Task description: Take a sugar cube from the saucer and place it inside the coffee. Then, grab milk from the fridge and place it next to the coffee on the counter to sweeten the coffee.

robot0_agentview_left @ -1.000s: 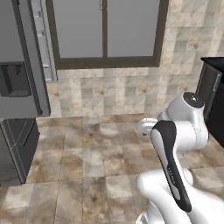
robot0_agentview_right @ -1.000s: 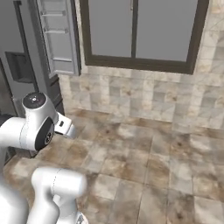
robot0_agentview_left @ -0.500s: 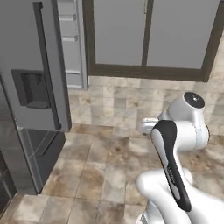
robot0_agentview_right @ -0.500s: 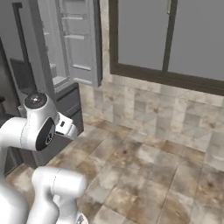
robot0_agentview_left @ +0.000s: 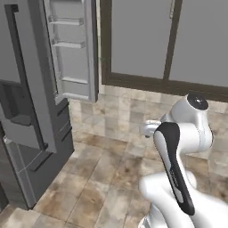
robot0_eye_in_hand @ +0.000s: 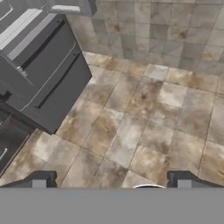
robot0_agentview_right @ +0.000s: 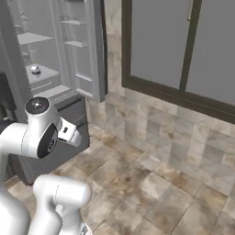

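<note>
Hand view: jaws spread wide, empty, at frame bottom over tiled floor [robot0_eye_in_hand: 144,127]. Fridge [robot0_agentview_right: 55,69] at upper left of both base views, door open, pale shelves showing. Milk too unclear to place.

Dark grey fridge [robot0_agentview_left: 26,133], pale grey inside, door bins [robot0_agentview_left: 71,49] the same pale grey. Mottled brown and beige tiled floor [robot0_eye_in_hand: 144,122]. Beige marbled wall tiles [robot0_agentview_right: 183,133]. Dark brown window frame [robot0_agentview_left: 173,84] around flat grey panes. Glossy white arm [robot0_agentview_left: 187,133], black joint band.
</note>
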Tool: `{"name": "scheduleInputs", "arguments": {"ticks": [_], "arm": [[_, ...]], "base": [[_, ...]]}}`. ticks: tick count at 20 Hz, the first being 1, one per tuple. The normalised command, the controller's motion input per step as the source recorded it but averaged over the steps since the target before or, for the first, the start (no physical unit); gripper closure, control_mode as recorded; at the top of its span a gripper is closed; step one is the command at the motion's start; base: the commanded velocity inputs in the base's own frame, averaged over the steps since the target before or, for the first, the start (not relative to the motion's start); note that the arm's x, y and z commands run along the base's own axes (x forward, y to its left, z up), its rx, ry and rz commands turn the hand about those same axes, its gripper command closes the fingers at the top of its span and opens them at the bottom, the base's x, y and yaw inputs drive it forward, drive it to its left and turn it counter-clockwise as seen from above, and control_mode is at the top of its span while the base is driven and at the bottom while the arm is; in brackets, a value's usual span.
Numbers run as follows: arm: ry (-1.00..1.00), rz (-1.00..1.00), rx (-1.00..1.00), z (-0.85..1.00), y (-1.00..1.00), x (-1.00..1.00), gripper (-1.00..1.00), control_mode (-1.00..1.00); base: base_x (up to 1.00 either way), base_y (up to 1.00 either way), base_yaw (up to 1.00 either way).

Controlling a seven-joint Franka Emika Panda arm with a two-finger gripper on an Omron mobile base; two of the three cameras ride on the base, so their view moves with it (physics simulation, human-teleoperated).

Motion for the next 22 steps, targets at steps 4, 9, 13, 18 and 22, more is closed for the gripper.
{"name": "scheduleInputs", "arguments": {"ticks": [4, 9, 13, 18, 22], "arm": [[0.00, 0.00, 0.00, 0.00, 0.00, 0.00, -1.00, 1.00], [0.00, 0.00, 0.00, 0.00, 0.00, 0.00, -1.00, 1.00], [0.00, 0.00, 0.00, 0.00, 0.00, 0.00, -1.00, 1.00], [0.00, 0.00, 0.00, 0.00, 0.00, 0.00, -1.00, 1.00], [0.00, 0.00, 0.00, 0.00, 0.00, 0.00, -1.00, 1.00]], "base": [[0.61, -0.59, 0.44], [0.64, -0.18, 0.50], [0.60, -0.27, 0.54], [0.47, -0.54, 0.54], [0.37, -0.60, 0.50]]}}
